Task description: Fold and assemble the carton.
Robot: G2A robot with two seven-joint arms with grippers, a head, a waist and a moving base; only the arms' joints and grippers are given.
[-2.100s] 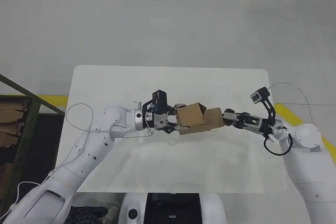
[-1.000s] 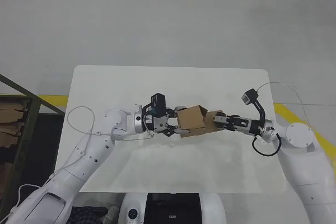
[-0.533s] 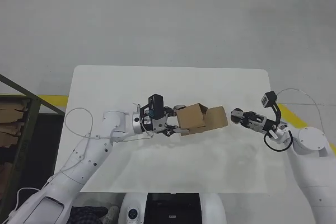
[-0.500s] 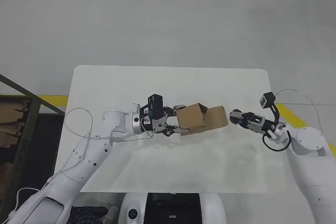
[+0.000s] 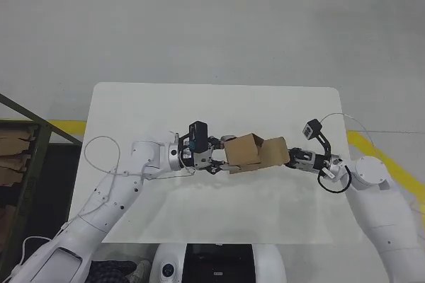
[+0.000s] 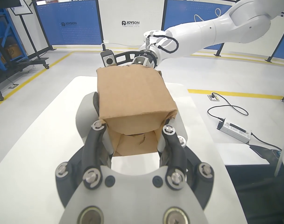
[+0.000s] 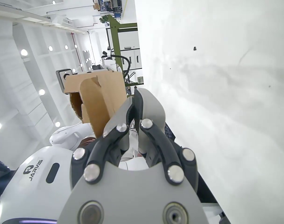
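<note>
Gripping the carton [image 5: 249, 150] mid-frame, left gripper [image 6: 132, 128] jaws pinching its sides | right gripper [image 7: 133, 102] jaws pressed together, touching its right-hand end | white table [image 5: 163, 113] below

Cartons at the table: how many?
1. The carton is over the table, one end in the left claw, right claw at the other. Beside the table lies flat cardboard.

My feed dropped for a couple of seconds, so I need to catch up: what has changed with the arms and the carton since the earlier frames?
The right claw, which had backed away from the carton half a second ago, has moved back in to its end flap. It is shut and has taken hold of nothing. The left claw stayed clamped on the carton's other end, and the carton barely shifted.
</note>
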